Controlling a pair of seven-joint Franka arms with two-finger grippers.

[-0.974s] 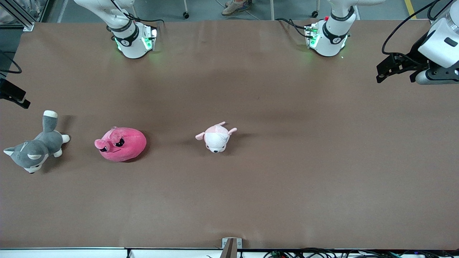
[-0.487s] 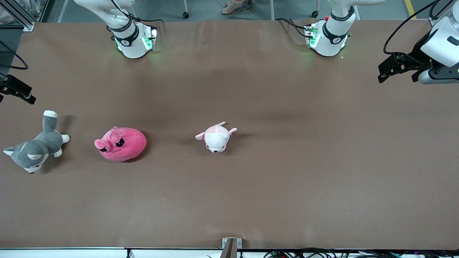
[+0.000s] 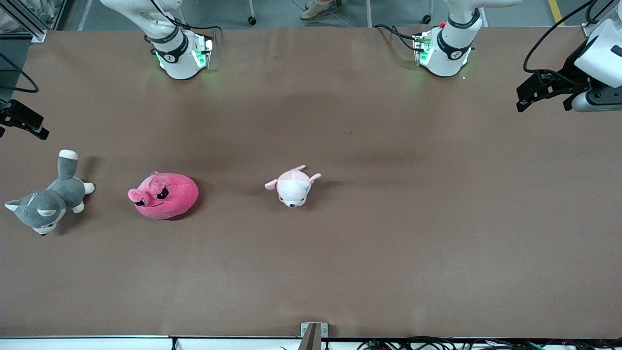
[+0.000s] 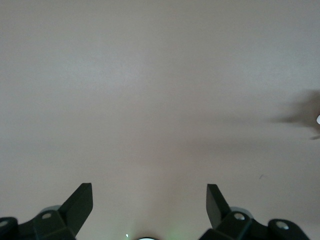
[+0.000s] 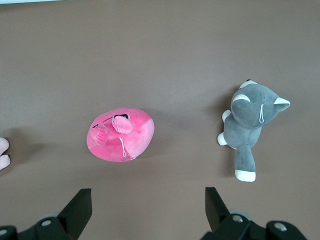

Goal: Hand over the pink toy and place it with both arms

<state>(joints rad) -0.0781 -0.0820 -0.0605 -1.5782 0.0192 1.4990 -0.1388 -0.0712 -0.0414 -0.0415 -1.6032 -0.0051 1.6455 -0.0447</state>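
Note:
The pink toy [image 3: 165, 196], a round hot-pink plush with angry black eyes, lies on the brown table toward the right arm's end. It also shows in the right wrist view [image 5: 121, 135]. My right gripper [image 3: 29, 127] is up in the air at the right arm's end of the table, over bare table beside the grey husky. It is open and empty [image 5: 148, 202]. My left gripper [image 3: 524, 97] hovers over the left arm's end of the table, far from the toy. It is open and empty over bare table [image 4: 150, 202].
A grey-and-white plush husky [image 3: 46, 201] lies beside the pink toy, nearer the table's end, and shows in the right wrist view [image 5: 250, 125]. A pale pink-and-white plush animal [image 3: 293, 186] lies near the middle of the table. The arm bases [image 3: 177, 53] stand along the table's edge.
My left gripper has drifted a little toward the left arm's end of the table. My right gripper has shifted slightly toward the bases. The toys have not moved.

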